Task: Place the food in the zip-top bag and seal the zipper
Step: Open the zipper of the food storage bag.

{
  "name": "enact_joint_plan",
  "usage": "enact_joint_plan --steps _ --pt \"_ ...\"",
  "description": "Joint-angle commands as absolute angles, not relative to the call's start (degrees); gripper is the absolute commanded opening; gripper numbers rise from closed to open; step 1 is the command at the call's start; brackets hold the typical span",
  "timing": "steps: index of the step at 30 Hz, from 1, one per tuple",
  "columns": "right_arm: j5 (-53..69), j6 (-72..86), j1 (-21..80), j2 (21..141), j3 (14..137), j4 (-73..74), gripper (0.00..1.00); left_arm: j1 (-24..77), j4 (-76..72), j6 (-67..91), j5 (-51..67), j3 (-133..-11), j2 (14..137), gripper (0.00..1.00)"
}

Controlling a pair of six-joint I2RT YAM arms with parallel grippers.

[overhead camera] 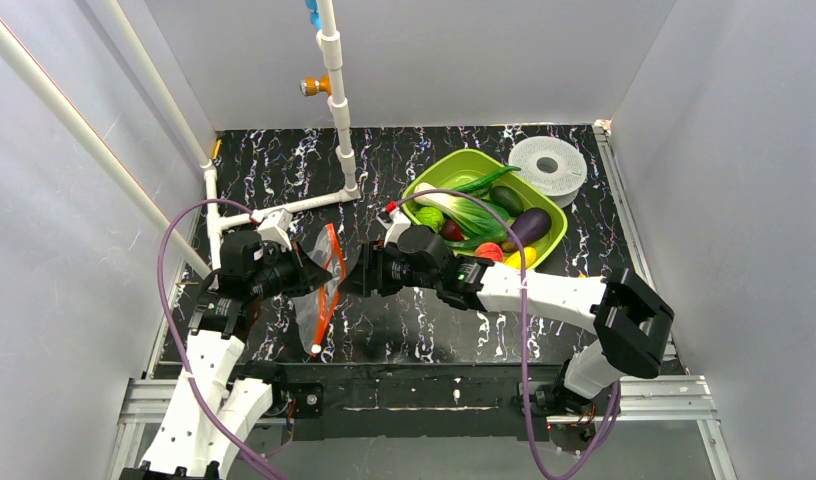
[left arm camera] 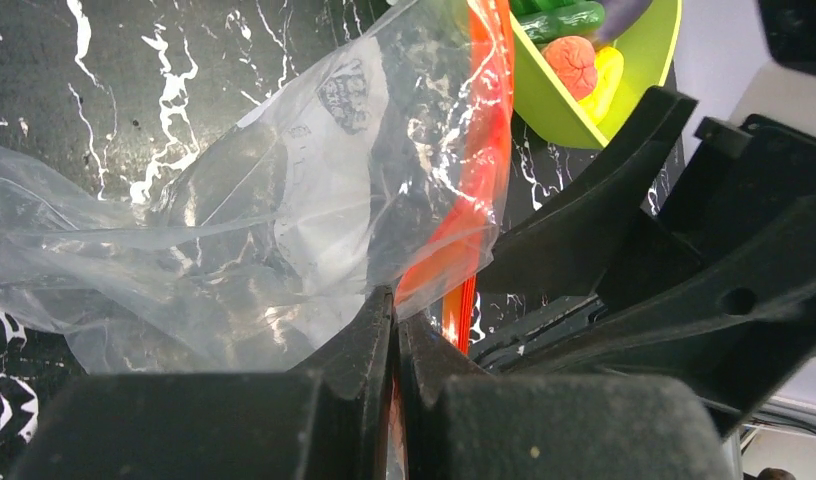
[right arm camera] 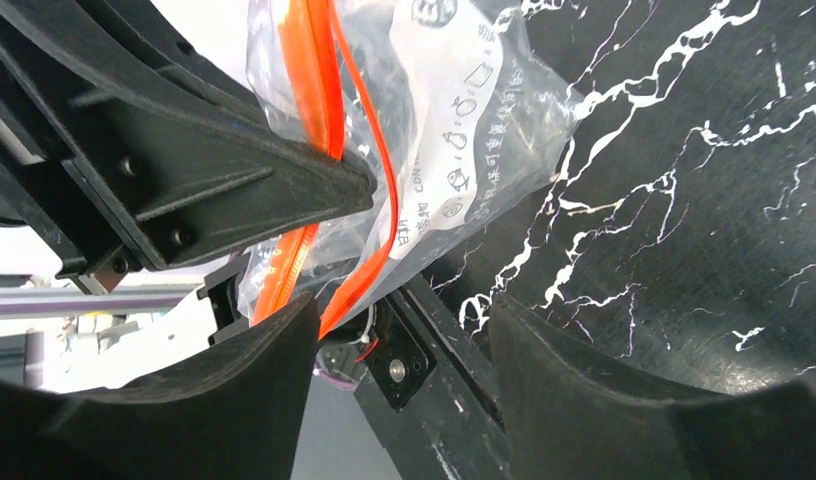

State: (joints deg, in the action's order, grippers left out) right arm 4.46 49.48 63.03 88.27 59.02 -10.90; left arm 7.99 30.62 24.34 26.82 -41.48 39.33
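The bag is being held up off the table at the near left, with its mouth turned toward the right arm, presumably so that items can be brought across from the tray and dropped in. The tray is being left well apart at the far right, nothing from it is being carried, and nothing is being seen inside the bag. The left gripper is being pressed shut on the bag's edge just beside the zipper; this is being judged as the anchor that lets the mouth hang open. The right gripper is being presented to that mouth with its jaws apart, one orange lip running down just beside one finger, so a grip on the opposite lip is probably being prepared to spread the opening. The food is being shown small and piled in the top view, and larger but only in part in the left wrist view. Whether the right fingers are touching plastic cannot be told. Part of the bag is being cut off by the frame in both wrist views, and the zipper's lips are being partly hidden behind black fingers.
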Motion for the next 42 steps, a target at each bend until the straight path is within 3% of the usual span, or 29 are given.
enact_joint_plan --steps 1,6,8,9,12,13,17,21,27,34,37,42 --pt "6.1 50.2 63.8 90.1 61.2 -13.1 0.67 7.8 28.1 22.8 29.2 -39.7 38.3 0.00" --pt "2.9 50.0 64.5 93.9 65.6 -8.7 0.66 7.8 26.0 23.2 31.5 -38.6 36.3 0.00" --pt "2.5 49.9 64.6 95.8 67.5 -8.2 0.57 7.8 25.9 23.0 31.8 -38.6 35.7 0.00" --pt "2.3 49.9 64.7 96.8 68.4 -7.8 0.49 7.8 26.3 22.7 31.7 -38.7 35.6 0.00" --pt "-2.1 51.4 64.8 98.2 70.1 -3.9 0.07 7.8 29.4 22.2 28.6 -40.3 34.7 0.00" --pt "-5.1 52.9 64.8 98.0 69.7 -1.8 0.02 7.9 32.1 22.2 26.8 -42.0 34.5 0.00" --pt "-13.5 55.0 64.8 95.0 65.0 1.3 0.01 7.9 43.3 21.0 18.0 -51.4 34.0 0.00" --pt "-6.6 51.8 65.0 95.6 66.0 -0.9 0.01 7.9 50.7 20.2 12.4 -58.2 35.4 0.03" --pt "-0.4 53.6 66.0 95.0 66.3 -8.1 0.01 7.9 51.0 20.3 16.7 -54.3 38.8 0.28" --pt "-1.5 58.3 66.1 93.1 65.8 -5.6 0.01 8.3 53.3 17.0 17.3 -59.5 41.3 0.68" --pt "-5.1 62.2 66.2 92.8 67.8 1.0 0.01 11.5 56.2 17.1 11.9 -62.3 42.8 0.74" --pt "-9.3 68.1 66.3 93.8 75.3 14.9 0.01 25.7 58.8 18.3 -6.0 -65.6 46.2 0.74"
